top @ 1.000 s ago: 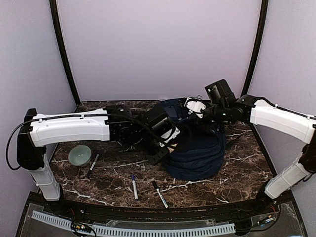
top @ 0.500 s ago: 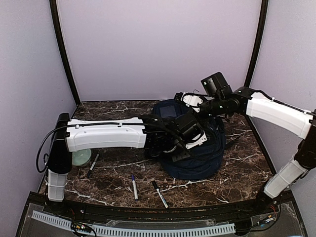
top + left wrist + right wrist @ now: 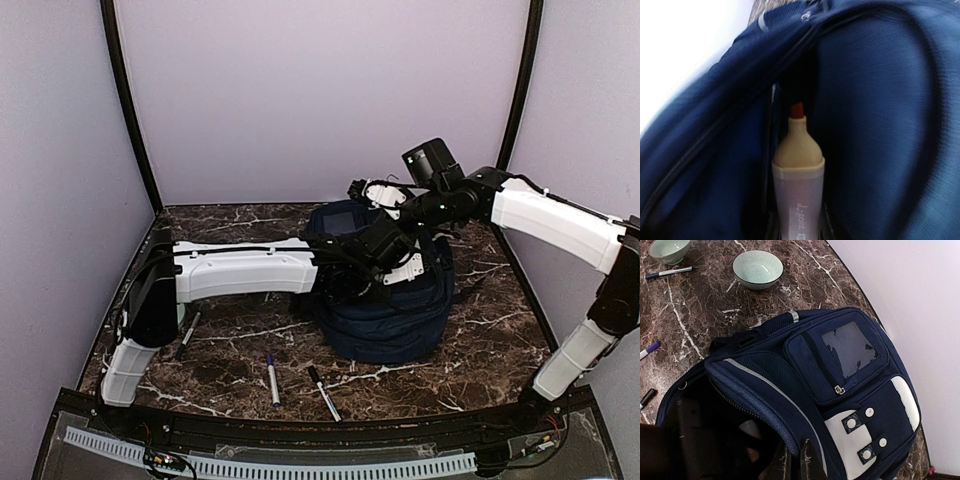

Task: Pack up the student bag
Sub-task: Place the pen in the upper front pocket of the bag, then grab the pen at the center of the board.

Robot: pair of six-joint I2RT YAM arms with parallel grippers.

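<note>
this is a robot test cell in a lab, not a lived-in room: a dark marble-patterned table [image 3: 480,300] stands closed in by plain lilac walls [image 3: 320,90], with black curved poles [image 3: 128,110] in the corners. two white robot arms [image 3: 245,272] [image 3: 550,220] are fixed at its near edge, next to a slotted white cable duct [image 3: 270,465]. what lies about reads as a staged set of props: the student bag [image 3: 400,320], marker pens [image 3: 272,378] and two pale green bowls [image 3: 758,269].

Soft even light; left-wrist view blurred.
</note>
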